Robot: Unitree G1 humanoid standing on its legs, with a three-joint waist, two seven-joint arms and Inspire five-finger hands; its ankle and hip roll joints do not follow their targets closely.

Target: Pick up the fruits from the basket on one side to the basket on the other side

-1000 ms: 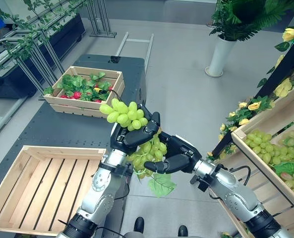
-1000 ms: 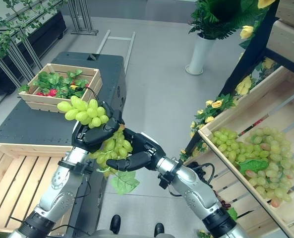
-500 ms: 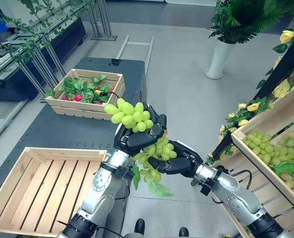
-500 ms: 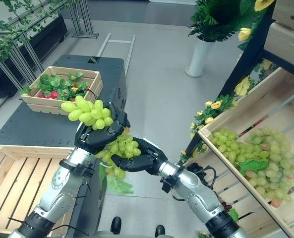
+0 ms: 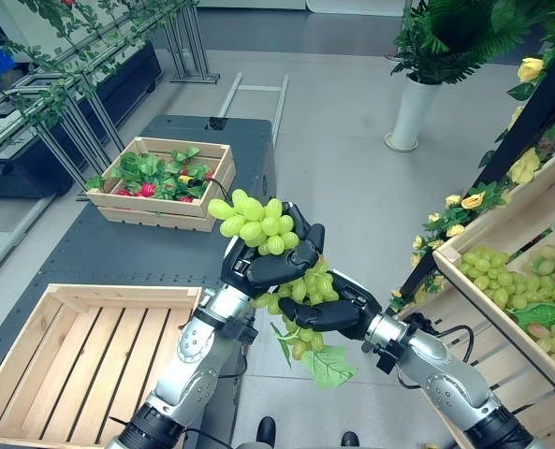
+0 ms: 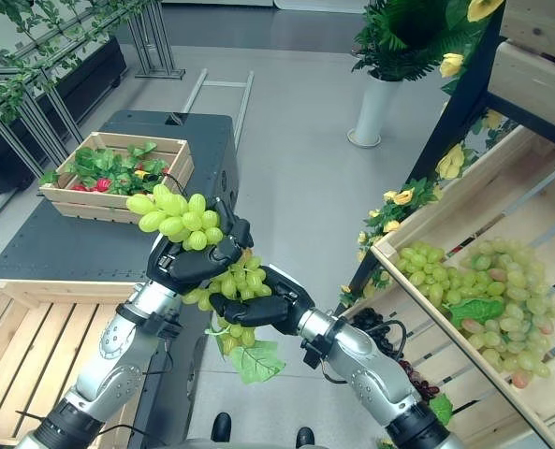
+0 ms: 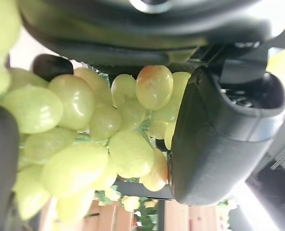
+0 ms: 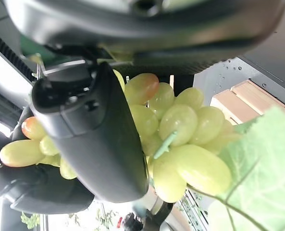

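Gripping one grape bunch (image 5: 258,224) together: left hand (image 5: 263,265), right hand (image 5: 328,313), fingers curled.

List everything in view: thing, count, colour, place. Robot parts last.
Grape bunch: one, green with a leaf, held up between both hands over the floor gap.
Empty crate: one, light wood, near left on the dark table.
Small crate: one, light wood, leaves and red fruit inside, far end of the table.
Grape crate: one, wood, many green grapes, on the right.
Yellow flowers: several, along the right stand.
Potted plant: one, white vase, far right on the floor.
Left robot hand: dark, curled round the bunch.
Right robot hand: dark, curled round the bunch from below.
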